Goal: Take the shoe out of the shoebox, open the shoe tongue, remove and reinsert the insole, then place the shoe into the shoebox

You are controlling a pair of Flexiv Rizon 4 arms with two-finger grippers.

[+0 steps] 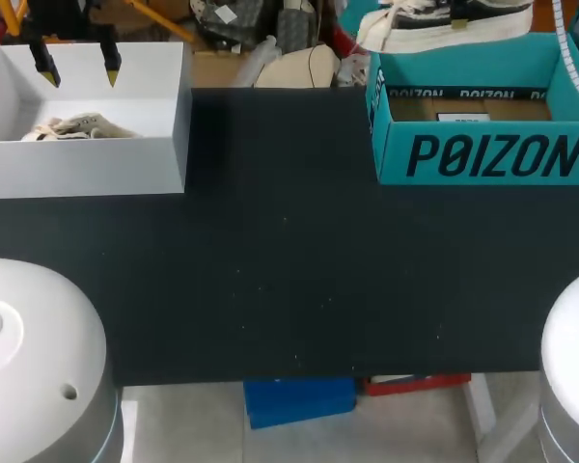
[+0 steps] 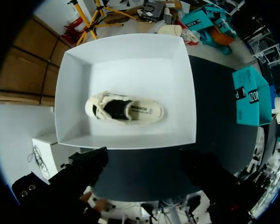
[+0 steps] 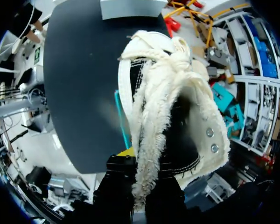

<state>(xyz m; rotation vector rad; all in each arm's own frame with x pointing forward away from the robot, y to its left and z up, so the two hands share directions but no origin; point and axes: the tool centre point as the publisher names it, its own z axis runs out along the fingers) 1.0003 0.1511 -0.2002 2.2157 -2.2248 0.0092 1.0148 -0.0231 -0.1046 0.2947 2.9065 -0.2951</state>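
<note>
Dark surface carries a teal shoebox, above whose far wall the right end effector is clamped on a cream shoe, probably raised clear for tongue work, while well left of that shoebox the left end effector, fingers apart, hangs over a white box holding another shoe.

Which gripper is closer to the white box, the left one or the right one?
Left. The left gripper hangs directly over the white box, jaws open. The right gripper is across the table, above the teal box, holding a shoe.
</note>
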